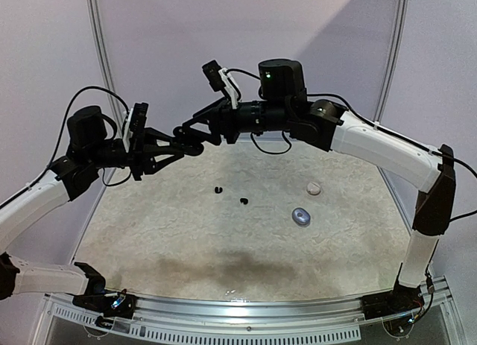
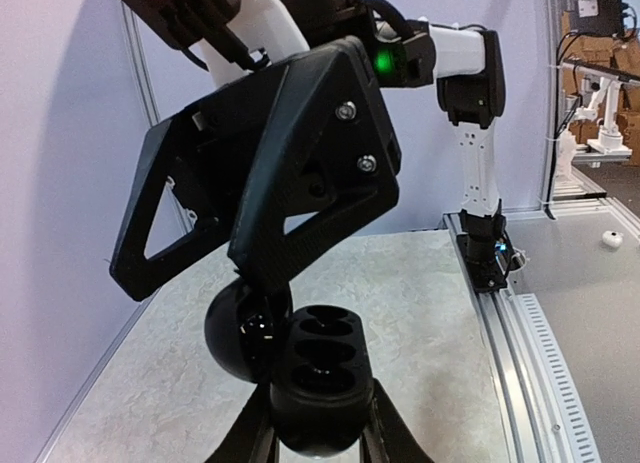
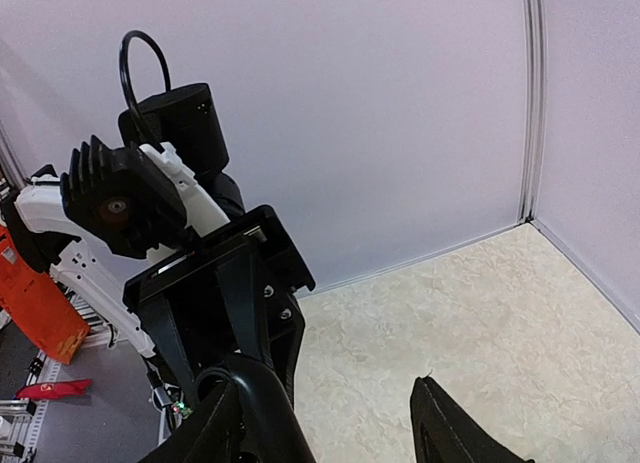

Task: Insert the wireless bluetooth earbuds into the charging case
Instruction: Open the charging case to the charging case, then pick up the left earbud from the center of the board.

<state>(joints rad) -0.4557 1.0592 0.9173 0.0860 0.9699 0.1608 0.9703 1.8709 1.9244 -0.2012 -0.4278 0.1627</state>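
Observation:
My left gripper (image 2: 320, 423) is shut on the base of a black charging case (image 2: 320, 368), held up in the air with its lid (image 2: 228, 333) swung open to the left. The wells in the base look dark and hollow. My right gripper (image 2: 195, 283) hangs over the case with its jaws apart, and one fingertip (image 2: 265, 293) rests at the lid's hinge side. From above, both grippers meet over the table's back left (image 1: 190, 140). Two glossy black wireless bluetooth earbuds (image 1: 218, 189) (image 1: 244, 200) lie on the table below, apart from both grippers.
A whitish pebble-like case (image 1: 314, 187) and a silver-blue one (image 1: 301, 216) lie on the table's right half. The speckled table (image 1: 186, 241) is walled at the back and sides. A metal rail (image 1: 246, 308) runs along the near edge between the arm bases.

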